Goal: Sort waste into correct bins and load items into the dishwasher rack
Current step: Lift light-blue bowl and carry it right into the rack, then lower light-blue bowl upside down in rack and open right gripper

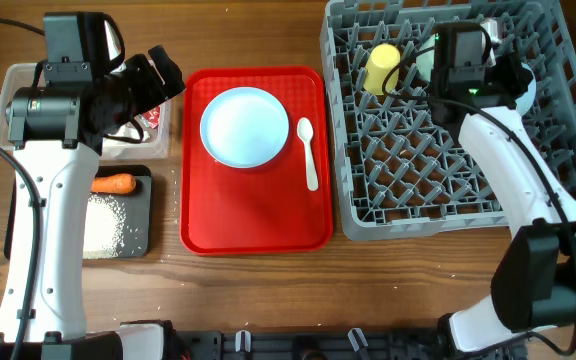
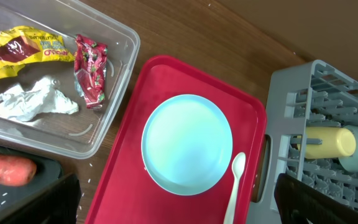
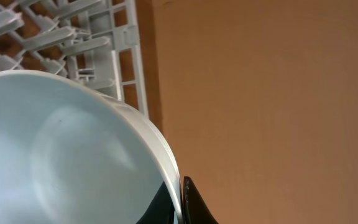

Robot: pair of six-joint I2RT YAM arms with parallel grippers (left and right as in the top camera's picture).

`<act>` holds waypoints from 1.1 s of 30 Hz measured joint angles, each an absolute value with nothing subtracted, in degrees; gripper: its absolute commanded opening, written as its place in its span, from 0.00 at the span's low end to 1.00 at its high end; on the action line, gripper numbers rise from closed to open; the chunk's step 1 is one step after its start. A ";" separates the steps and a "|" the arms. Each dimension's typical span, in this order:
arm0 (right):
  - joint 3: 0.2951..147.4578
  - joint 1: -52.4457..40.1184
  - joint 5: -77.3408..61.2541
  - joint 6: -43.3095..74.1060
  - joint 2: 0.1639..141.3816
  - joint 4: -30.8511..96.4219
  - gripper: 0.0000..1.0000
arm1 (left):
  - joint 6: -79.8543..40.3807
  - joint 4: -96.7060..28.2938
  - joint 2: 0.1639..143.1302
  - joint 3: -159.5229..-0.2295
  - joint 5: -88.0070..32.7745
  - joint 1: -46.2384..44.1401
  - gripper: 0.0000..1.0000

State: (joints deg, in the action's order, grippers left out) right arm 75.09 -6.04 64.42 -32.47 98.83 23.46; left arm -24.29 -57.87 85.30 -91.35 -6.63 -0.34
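My right gripper [image 3: 180,200] is shut on the rim of a pale blue bowl [image 3: 61,155] over the far part of the grey dishwasher rack [image 1: 448,190]. From overhead the right gripper [image 1: 458,75] hides most of that bowl [image 1: 425,62], which is beside a yellow cup [image 1: 381,65] lying in the rack. My left gripper [image 2: 179,211] hangs open and empty above the clear tub's far-right part, by the red tray. A pale blue plate [image 2: 187,143] and a white spoon [image 2: 235,183] lie on the red tray [image 1: 253,215].
The clear tub holds a yellow wrapper [image 2: 23,50], a red wrapper [image 2: 91,71] and a white tissue wad [image 2: 36,102]. The black tray [image 1: 148,215] below it carries a carrot [image 1: 113,183] and rice [image 1: 103,225]. Stray grains dot the table.
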 measured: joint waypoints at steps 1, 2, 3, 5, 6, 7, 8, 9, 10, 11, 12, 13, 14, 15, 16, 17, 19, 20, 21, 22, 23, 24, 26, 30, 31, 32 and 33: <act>75.09 -6.04 64.03 -33.45 99.09 23.46 0.04 | -24.29 -57.84 85.30 -91.35 -6.63 -0.34 1.00; 75.09 -6.04 63.57 -34.57 99.35 23.44 0.04 | -24.29 -57.87 85.30 -91.35 -6.63 -0.34 1.00; 75.09 -6.04 63.02 -36.10 99.70 23.16 0.04 | -24.29 -57.87 85.30 -91.35 -6.63 -0.34 1.00; 75.09 -6.04 62.37 -38.79 100.29 22.85 0.04 | -24.29 -57.87 85.30 -91.35 -6.63 -0.34 1.00; 75.09 -6.04 61.93 -39.94 100.60 22.83 0.04 | -24.29 -57.87 85.30 -91.35 -6.63 -0.34 1.00; 75.09 -6.04 61.69 -41.06 100.99 22.81 0.04 | -24.29 -57.87 85.30 -91.35 -6.63 -0.34 1.00; 75.09 -6.04 61.52 -41.76 101.30 22.81 0.04 | -24.29 -57.87 85.30 -91.35 -6.63 -0.34 1.00; 75.09 -6.04 61.47 -42.33 101.62 22.81 0.04 | -24.29 -57.87 85.30 -91.35 -6.63 -0.36 1.00; 75.09 -6.04 61.47 -42.59 101.84 22.79 0.04 | -24.29 -57.87 85.30 -91.35 -6.63 -0.34 1.00; 75.09 -6.04 61.32 -42.85 102.13 22.72 0.04 | -24.29 -57.87 85.30 -91.35 -6.63 -0.36 1.00; 75.09 -6.04 60.77 -43.20 102.43 22.63 0.04 | -24.29 -57.87 85.30 -91.35 -6.63 -0.34 1.00; 75.09 -6.04 60.45 -43.33 102.59 22.61 0.04 | -24.29 -57.87 85.30 -91.35 -6.63 -0.36 1.00; 75.09 -6.07 60.20 -43.42 102.87 22.59 0.04 | -24.29 -57.87 85.30 -91.35 -6.63 -0.34 1.00; 75.09 -6.07 60.45 -43.66 103.28 22.37 0.04 | -24.29 -57.87 85.30 -91.35 -6.63 -0.34 1.00; 75.11 -6.07 60.53 -43.83 103.50 22.13 0.04 | -24.29 -57.87 85.30 -91.35 -6.63 -0.34 1.00; 75.11 -6.09 60.69 -43.94 103.66 21.98 0.04 | -24.29 -57.87 85.30 -91.35 -6.63 -0.34 1.00; 75.18 -6.42 61.49 -44.53 104.07 21.50 0.04 | -24.29 -57.87 85.30 -91.35 -6.63 -0.36 1.00; 75.18 -6.76 61.80 -44.75 104.20 21.34 0.04 | -24.29 -57.87 85.30 -91.35 -6.63 -0.34 1.00; 75.20 -7.25 62.00 -44.93 104.29 21.10 0.04 | -24.27 -57.87 85.30 -91.35 -6.63 -0.34 1.00; 75.24 -7.77 62.19 -45.10 104.42 20.80 0.04 | -24.29 -57.84 85.30 -91.35 -6.63 -0.34 1.00; 75.29 -8.62 62.50 -45.23 104.60 20.64 0.04 | -24.29 -57.87 85.30 -91.35 -6.63 -0.34 1.00; 75.29 -9.34 62.67 -45.30 104.71 20.56 0.04 | -24.29 -57.87 85.30 -91.35 -6.63 -0.36 1.00; 75.29 -10.70 62.70 -45.34 104.90 20.47 0.04 | -24.29 -57.89 85.30 -91.35 -6.63 -0.36 1.00; 75.29 -10.83 63.02 -45.32 104.97 20.49 0.04 | -24.29 -57.87 85.30 -91.35 -6.63 -0.34 1.00; 75.29 -10.85 63.02 -45.32 104.97 20.49 0.04 | -24.29 -57.87 85.30 -91.35 -6.63 -0.34 1.00; 75.29 -10.85 63.02 -45.32 104.97 20.49 0.04 | -24.29 -57.87 85.30 -91.35 -6.63 -0.34 1.00; 75.29 -10.85 63.05 -45.32 104.97 20.49 0.04 | -24.29 -57.87 85.30 -91.35 -6.63 -0.36 1.00</act>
